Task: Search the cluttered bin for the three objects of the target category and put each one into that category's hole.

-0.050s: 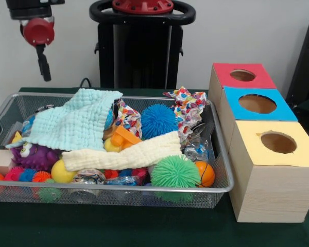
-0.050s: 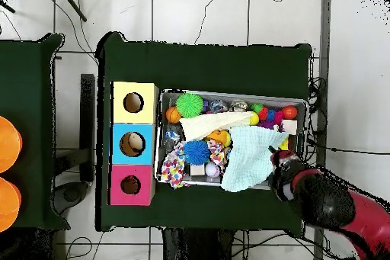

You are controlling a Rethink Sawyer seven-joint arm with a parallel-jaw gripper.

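The arm holds the gripper raised above the mesh bin's corner, fingers apparently pressed together though indistinct, gripping nothing; the green spiky ball lies inside, near the holed boxes.

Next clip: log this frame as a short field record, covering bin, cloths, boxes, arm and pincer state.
bin: wire mesh basket on the green table, packed with toys
cloths: pale blue cloth over the back left toys in the front view; cream cloth lying across the middle
notable toys: green spiky ball, blue spiky ball, purple plush
boxes: three wooden boxes beside the bin, with red top, blue top and yellow top, one hole each
pincer: raised above the bin's corner, holding nothing; open or shut unclear
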